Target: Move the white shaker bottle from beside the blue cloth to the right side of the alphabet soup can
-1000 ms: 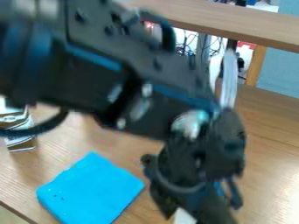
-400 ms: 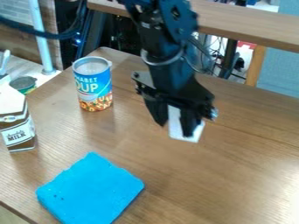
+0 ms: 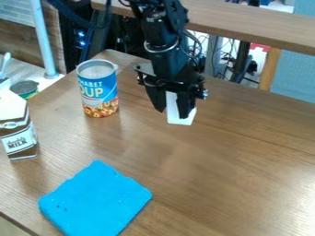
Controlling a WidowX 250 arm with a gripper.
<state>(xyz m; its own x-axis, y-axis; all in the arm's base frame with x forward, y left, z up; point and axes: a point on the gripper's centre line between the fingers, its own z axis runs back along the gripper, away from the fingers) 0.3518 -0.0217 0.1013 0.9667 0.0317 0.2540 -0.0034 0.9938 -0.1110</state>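
Observation:
The gripper [image 3: 172,113] hangs over the back middle of the wooden table, to the right of the soup can [image 3: 98,90]. Between its fingers is a small white block [image 3: 179,120], whose lower end sticks out below them; whether it touches the table I cannot tell. A folded bright blue cloth [image 3: 95,200] lies flat at the front left, well away from the gripper. The can stands upright at the back left, with a blue label and a bare metal top.
A brown and white milk carton [image 3: 17,129] stands at the left edge. Behind it, off the table, are a green can [image 3: 25,88] and a pale pole [image 3: 42,39]. A raised wooden shelf [image 3: 258,23] runs across the back.
The arm has swung from close to the camera, where it hid the can, to the back of the table. The white block has moved along with the gripper.

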